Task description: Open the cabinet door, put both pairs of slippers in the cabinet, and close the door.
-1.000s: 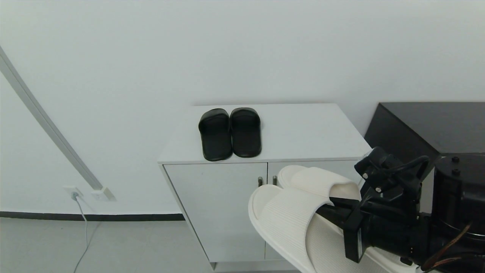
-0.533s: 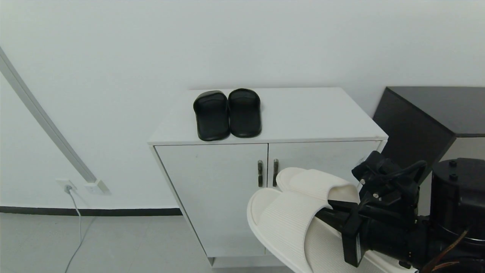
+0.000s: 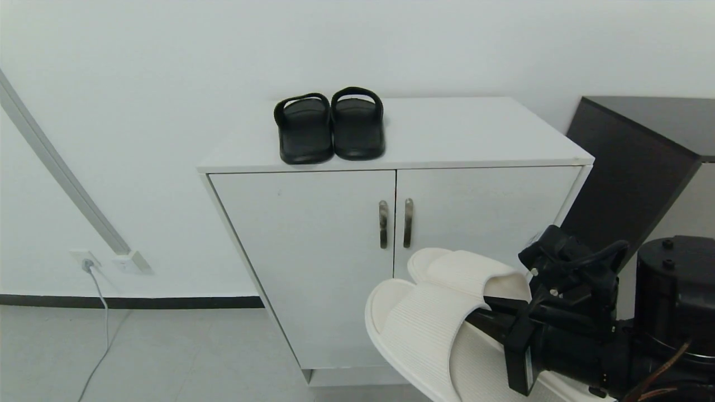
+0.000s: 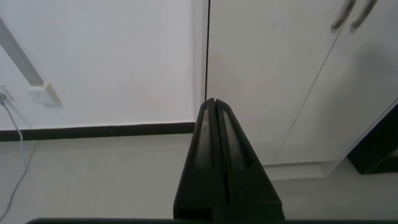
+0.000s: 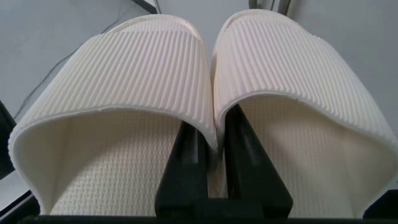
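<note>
Not much done yet. The white two-door cabinet (image 3: 313, 251) is shut, w/ the black rubber slippers (image 3: 329, 125) on top. The right claw (image 3: 487, 312) pinches the white ribbed slippers (image 3: 430, 318) in front of the doors. The left claw (image 4: 214, 107) is pressed together, empty. Left to do: open door, both prs in, close.

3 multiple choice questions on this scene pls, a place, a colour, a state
1. Where is the pair of black rubber slide slippers? A on top of the white two-door cabinet B on the floor C inside it
2. What colour is the ribbed pair of slippers in the right gripper? A black B white C grey
3. How are the cabinet's doors? A both shut B left open C both open
Answers: 1A, above the left door; 2B, white straps over its fingers; 3A, panels flush.
</note>
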Robot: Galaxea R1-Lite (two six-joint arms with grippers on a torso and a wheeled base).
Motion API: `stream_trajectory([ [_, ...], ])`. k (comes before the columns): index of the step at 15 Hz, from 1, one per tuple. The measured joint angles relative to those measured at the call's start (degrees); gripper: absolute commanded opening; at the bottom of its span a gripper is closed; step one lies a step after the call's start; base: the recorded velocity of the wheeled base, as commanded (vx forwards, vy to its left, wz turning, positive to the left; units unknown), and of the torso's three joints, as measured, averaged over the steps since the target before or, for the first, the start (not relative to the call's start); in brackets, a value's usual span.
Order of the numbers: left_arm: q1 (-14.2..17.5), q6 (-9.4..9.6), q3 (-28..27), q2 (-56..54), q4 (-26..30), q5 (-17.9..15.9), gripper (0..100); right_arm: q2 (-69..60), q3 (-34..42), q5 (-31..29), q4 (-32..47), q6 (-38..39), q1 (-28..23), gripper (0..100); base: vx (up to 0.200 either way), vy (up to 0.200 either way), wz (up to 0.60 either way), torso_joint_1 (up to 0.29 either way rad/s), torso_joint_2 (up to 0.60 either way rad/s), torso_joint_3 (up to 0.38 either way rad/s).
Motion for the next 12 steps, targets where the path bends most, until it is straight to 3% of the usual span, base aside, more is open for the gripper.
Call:
stream_trajectory([
  [3, 0.0, -0.02, 0.0, 0.0, -0.02, -0.02, 0, 0.17, 0.24, 0.07, 0.0, -0.43, 0.0, 0, 0.0, 0.0, 0.0, -0.15, 0.48, 0.328],
  [4, 0.0, -0.06, 0.0, 0.0, 0.0, -0.02, 100, 0.17, 0.38, 0.13, 0.0, -0.45, -0.02, 0, 0.0, 0.0, 0.0, -0.119, 0.46, 0.334],
  [12, 0.0, -0.09, 0.0, 0.0, 0.0, -0.05, 100, 0.22, 1.18, 0.13, -0.77, -0.78, 0.0, 0, 0.0, 0.0, 0.0, -0.077, 0.45, 0.365],
])
